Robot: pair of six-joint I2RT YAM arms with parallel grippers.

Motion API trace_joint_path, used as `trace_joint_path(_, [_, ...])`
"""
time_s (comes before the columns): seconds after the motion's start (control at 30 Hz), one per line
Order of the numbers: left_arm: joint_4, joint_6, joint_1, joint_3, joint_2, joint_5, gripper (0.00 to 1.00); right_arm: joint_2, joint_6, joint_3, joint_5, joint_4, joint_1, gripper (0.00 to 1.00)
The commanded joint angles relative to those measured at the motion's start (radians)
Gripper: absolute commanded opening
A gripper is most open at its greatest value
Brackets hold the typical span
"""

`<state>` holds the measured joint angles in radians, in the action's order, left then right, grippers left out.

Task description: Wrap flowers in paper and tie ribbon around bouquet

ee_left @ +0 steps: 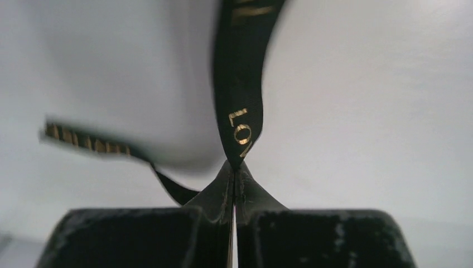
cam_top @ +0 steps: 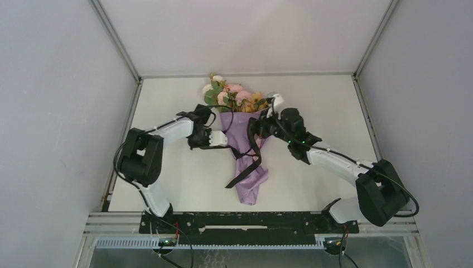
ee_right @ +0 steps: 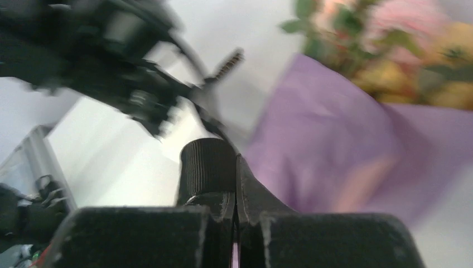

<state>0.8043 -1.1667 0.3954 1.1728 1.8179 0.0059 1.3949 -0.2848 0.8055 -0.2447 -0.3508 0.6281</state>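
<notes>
Gold letters "LOV" on the dark ribbon [ee_left: 237,111]; its other print too blurred for reading.

Lit evenly and softly from above. Sharp overhead, with only faint shadows beside the bouquet [cam_top: 245,167]. Blurred close up along the ribbon [ee_left: 237,100]; out of focus on flowers [ee_right: 413,50] and paper [ee_right: 334,128].
</notes>
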Motion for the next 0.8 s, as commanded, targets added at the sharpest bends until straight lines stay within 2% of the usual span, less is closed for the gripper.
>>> trace_joint_path(0.0, [-0.313, 0.096, -0.264, -0.187, -0.23, -0.152, 0.0, -0.193, -0.06, -0.11, 0.065, 0.185, -0.299, 0.0])
trace_joint_path(0.07, [-0.434, -0.004, -0.503, -0.298, -0.281, -0.163, 0.0, -0.297, -0.19, -0.306, -0.103, 0.153, -0.668, 0.0])
trace_joint_path(0.1, [-0.473, -0.03, -0.603, -0.327, -0.278, -0.173, 0.0, -0.301, -0.215, -0.357, -0.203, 0.174, -0.803, 0.0])
trace_joint_path(0.17, [-0.507, -0.059, -0.739, -0.358, -0.267, -0.166, 0.0, -0.282, -0.257, -0.426, -0.323, 0.17, -0.939, 0.0])
trace_joint_path(0.23, [-0.532, -0.082, -0.804, -0.398, -0.27, -0.135, 0.0, -0.241, -0.282, -0.478, -0.35, 0.129, -0.965, 0.0])
trace_joint_path(0.33, [-0.569, -0.09, -0.834, -0.441, -0.278, -0.108, 0.0, -0.181, -0.304, -0.489, -0.377, 0.08, -0.972, 0.0])
trace_joint_path(0.6, [-0.46, -0.037, -0.816, -0.362, -0.295, -0.033, 0.0, -0.192, -0.292, -0.457, -0.371, 0.121, -0.967, 0.0])
trace_joint_path(0.77, [-0.291, 0.047, -0.747, -0.292, -0.369, 0.07, 0.0, -0.257, -0.249, -0.397, -0.323, 0.233, -0.915, 0.0])
